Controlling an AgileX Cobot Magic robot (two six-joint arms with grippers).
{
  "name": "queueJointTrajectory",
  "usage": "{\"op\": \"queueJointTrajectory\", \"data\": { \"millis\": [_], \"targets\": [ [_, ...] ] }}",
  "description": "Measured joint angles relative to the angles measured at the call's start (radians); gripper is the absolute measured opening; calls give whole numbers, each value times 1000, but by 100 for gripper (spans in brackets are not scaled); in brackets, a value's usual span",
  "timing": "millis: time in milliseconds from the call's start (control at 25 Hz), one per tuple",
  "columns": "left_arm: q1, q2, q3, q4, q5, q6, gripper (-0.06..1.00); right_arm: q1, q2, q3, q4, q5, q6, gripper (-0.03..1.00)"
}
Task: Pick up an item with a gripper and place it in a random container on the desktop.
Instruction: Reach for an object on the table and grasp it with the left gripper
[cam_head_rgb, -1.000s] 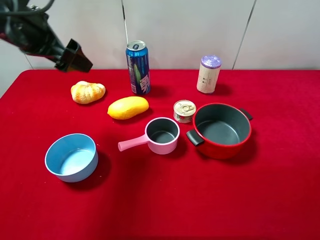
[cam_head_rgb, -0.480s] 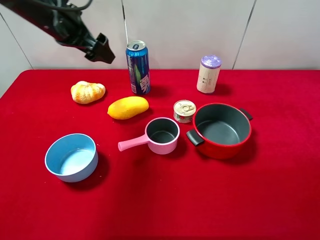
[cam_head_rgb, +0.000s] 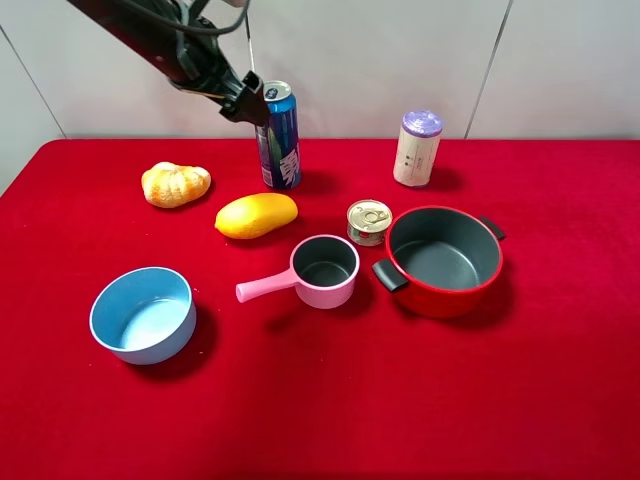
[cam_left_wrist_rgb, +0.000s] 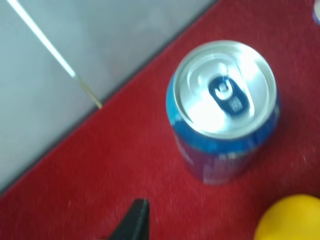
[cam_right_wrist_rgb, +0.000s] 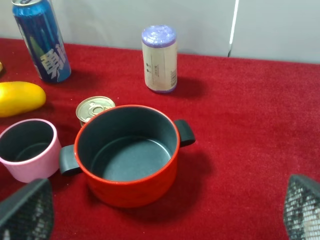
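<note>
The tall blue drink can (cam_head_rgb: 279, 145) stands upright at the back of the red cloth desktop (cam_head_rgb: 400, 400). My left gripper (cam_head_rgb: 248, 100) hangs in the air just left of the can's top, and its jaws look open and empty. The left wrist view shows the can's silver top (cam_left_wrist_rgb: 222, 90) from above and one black fingertip (cam_left_wrist_rgb: 137, 217) beside it. The pale pink saucepan (cam_head_rgb: 325, 270) sits mid-table, handle pointing left. My right gripper (cam_right_wrist_rgb: 165, 200) is open and empty. It is out of the exterior view and looks over the saucepan (cam_right_wrist_rgb: 27, 150) and the can (cam_right_wrist_rgb: 42, 45).
A red two-handled pot (cam_head_rgb: 443, 260) sits right of the saucepan, with a short tin (cam_head_rgb: 369, 221) between them. A cream cylinder with a purple cap (cam_head_rgb: 418, 148) stands at the back right. A yellow mango (cam_head_rgb: 256, 215), a bread roll (cam_head_rgb: 175, 184) and a light blue bowl (cam_head_rgb: 143, 314) lie on the left.
My left arm has swung to the right along the back of the table, from above the bread roll to right beside the can's top. Nothing on the table has moved.
</note>
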Motion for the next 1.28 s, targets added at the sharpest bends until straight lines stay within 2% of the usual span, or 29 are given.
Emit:
{"op": "queueJointTrajectory", "data": {
  "millis": [520,1040,1280],
  "targets": [
    [-19,108,-32,4,-158,25,99,0,0,0,0,0,0,69],
    [-41,196,-46,3,-275,26,99,0,0,0,0,0,0,69],
    [-46,234,-55,3,-298,26,99,0,0,0,0,0,0,69]
  ]
}}
